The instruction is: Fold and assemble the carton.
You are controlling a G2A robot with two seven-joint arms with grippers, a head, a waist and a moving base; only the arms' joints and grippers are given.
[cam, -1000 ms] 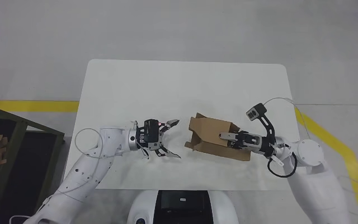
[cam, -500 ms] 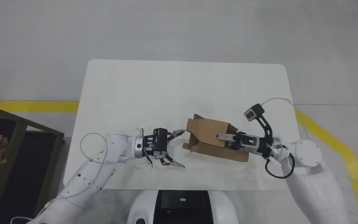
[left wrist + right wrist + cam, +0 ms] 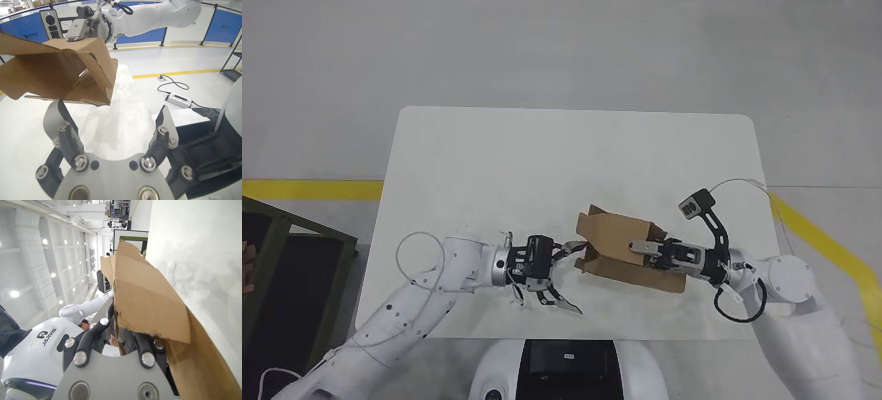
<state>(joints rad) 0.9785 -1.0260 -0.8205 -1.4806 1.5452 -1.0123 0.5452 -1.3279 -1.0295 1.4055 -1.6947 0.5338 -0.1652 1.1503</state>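
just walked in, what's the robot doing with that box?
The right gripper is clamped on one end of the brown carton, near the front edge of the white table. The carton is only partly opened, and the flaps at its other end are loose and unfolded. The left gripper sits open at that flapped end, one fingertip right by a flap edge, gripping nothing.

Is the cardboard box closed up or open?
Open. The box shows its hollow inside, and its end flaps stick out unfolded toward the open left gripper.
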